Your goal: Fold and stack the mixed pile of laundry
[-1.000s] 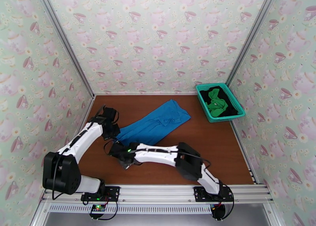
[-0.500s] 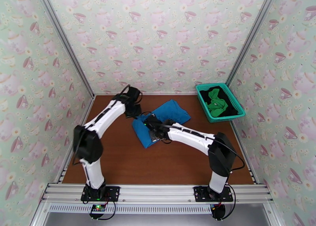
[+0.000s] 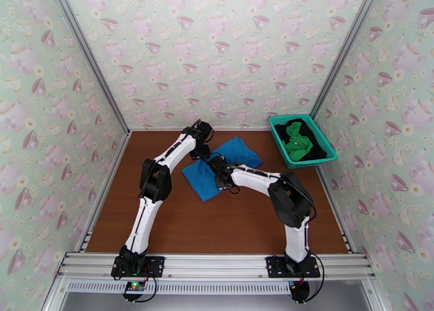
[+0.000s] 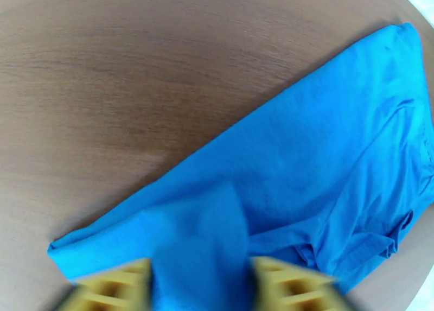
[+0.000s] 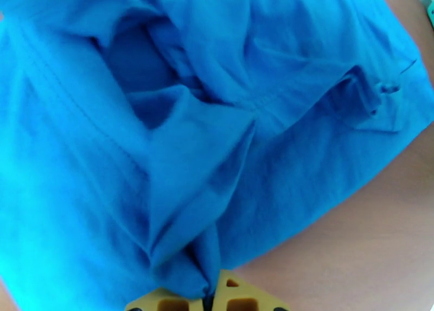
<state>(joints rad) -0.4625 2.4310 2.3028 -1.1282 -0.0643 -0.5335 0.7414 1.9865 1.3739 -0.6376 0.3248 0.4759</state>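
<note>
Right wrist: blue shirt (image 5: 228, 116) fold inside right tool (image 5: 211, 299)

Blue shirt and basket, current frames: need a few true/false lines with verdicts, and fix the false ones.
1. The blue shirt lies on the table, outside the teal basket. True.
2. The green garment lies on the table beside the blue shirt. False: it is in the teal basket, on top of the black garment.
3. The left gripper has its fingers wide apart, with a flap of blue cloth between them. True.
4. The right gripper hangs over the basket. False: it is at the blue shirt, fingers nearly together on a fold of it.
5. The basket stands at the table's near left corner. False: it is at the far right corner.
</note>
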